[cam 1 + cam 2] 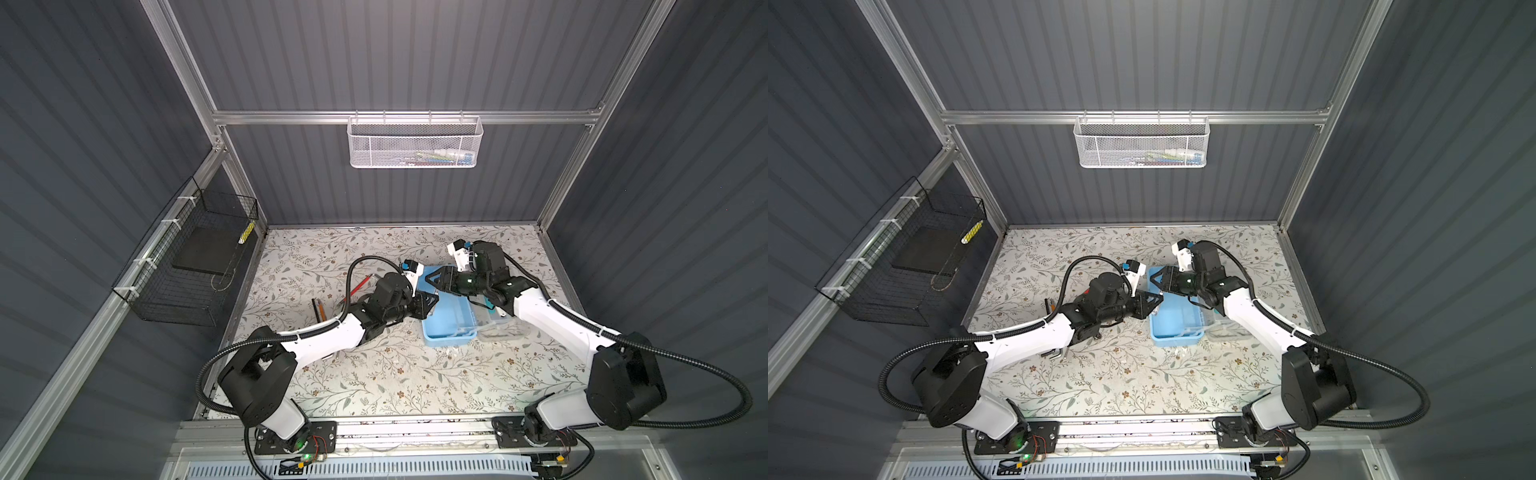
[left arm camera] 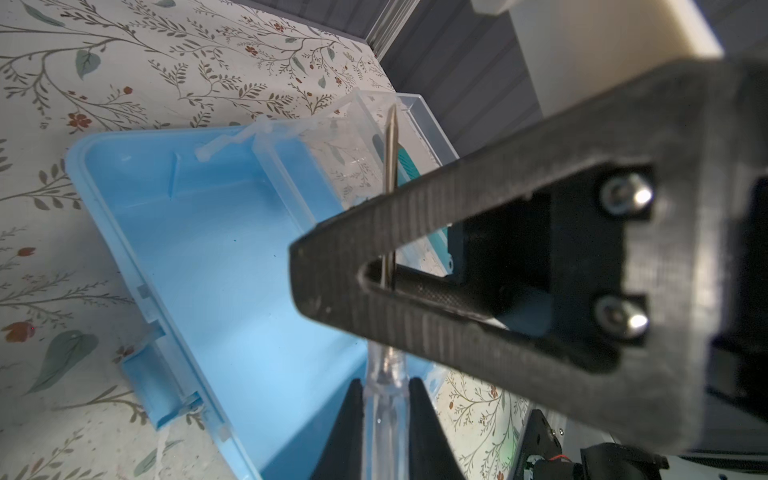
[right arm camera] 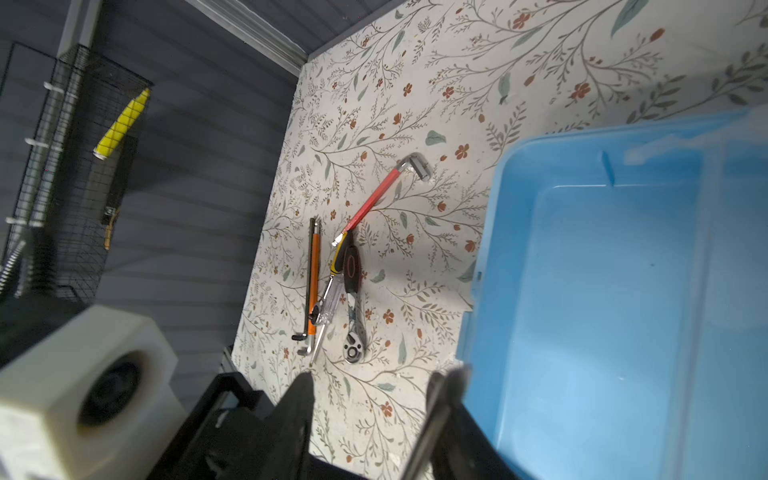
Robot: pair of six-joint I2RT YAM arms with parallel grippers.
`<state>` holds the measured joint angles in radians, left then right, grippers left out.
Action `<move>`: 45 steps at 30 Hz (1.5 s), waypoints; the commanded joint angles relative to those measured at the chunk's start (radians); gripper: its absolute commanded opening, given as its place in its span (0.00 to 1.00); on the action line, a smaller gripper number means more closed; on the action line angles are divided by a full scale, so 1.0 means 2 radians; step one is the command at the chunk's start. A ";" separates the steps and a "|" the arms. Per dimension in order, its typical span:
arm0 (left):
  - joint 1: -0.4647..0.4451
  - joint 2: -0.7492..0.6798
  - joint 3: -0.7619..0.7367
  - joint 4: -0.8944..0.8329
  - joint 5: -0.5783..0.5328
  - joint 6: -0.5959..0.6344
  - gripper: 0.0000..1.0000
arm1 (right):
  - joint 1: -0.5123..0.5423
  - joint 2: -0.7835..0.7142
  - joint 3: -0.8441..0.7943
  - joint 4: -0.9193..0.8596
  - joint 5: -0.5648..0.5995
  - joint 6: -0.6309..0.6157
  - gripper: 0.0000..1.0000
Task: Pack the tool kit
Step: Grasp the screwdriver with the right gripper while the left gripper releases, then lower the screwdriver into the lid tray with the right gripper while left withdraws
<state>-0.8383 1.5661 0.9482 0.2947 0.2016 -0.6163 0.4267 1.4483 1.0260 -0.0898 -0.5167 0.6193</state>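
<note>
The tool kit [image 1: 446,330] [image 1: 1173,330] is a light-blue box lying open on the table, its clear lid [image 2: 365,137] folded out beside it. My left gripper [image 2: 384,384] [image 1: 432,301] is shut on the clear handle of a screwdriver [image 2: 384,399] above the box's near-left rim. The metal shaft [image 2: 390,158] sticks up between the fingers [image 2: 457,232] of my right gripper [image 3: 380,376] [image 1: 432,278]. The right jaws stand apart over the box's far-left corner [image 3: 540,166]. The shaft [image 3: 432,424] lies against one finger, with a clear gap to the other.
Left of the box lie a red hex key [image 3: 374,195], a ratchet wrench [image 3: 353,307], an orange-handled tool [image 3: 315,266] and a clear-handled screwdriver [image 3: 328,299]. A black wire basket [image 1: 187,266] hangs on the left wall and a white mesh basket [image 1: 413,141] on the back wall.
</note>
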 commanded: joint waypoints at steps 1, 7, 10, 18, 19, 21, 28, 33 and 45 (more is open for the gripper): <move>-0.003 0.005 0.001 0.028 0.008 -0.011 0.08 | 0.003 0.002 0.012 0.011 -0.010 0.006 0.35; -0.003 0.007 0.003 0.023 0.001 -0.010 0.23 | 0.003 -0.005 0.012 -0.010 -0.007 0.000 0.05; -0.003 0.002 0.003 0.014 -0.004 -0.009 0.40 | 0.002 -0.011 0.019 -0.038 0.002 -0.016 0.00; -0.002 -0.057 -0.028 -0.042 -0.082 0.023 0.90 | -0.069 -0.063 0.046 -0.166 0.040 -0.103 0.00; -0.002 -0.069 -0.034 -0.060 -0.101 0.029 0.94 | -0.084 -0.070 0.054 -0.193 0.062 -0.125 0.00; 0.000 -0.088 -0.041 -0.099 -0.145 0.037 1.00 | -0.111 -0.080 0.069 -0.240 0.113 -0.168 0.00; 0.036 -0.136 -0.056 -0.227 -0.214 0.045 1.00 | -0.161 -0.059 0.114 -0.328 0.266 -0.276 0.00; 0.078 -0.168 -0.087 -0.268 -0.214 0.031 1.00 | -0.168 -0.012 0.127 -0.332 0.302 -0.298 0.00; 0.096 -0.203 -0.106 -0.365 -0.276 0.002 1.00 | -0.168 0.060 0.137 -0.331 0.346 -0.310 0.05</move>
<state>-0.6601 1.1797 0.7406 -0.3412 -0.2859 -0.5758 0.0921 1.5494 1.2686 -0.7311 0.1375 0.0170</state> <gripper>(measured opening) 0.997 0.068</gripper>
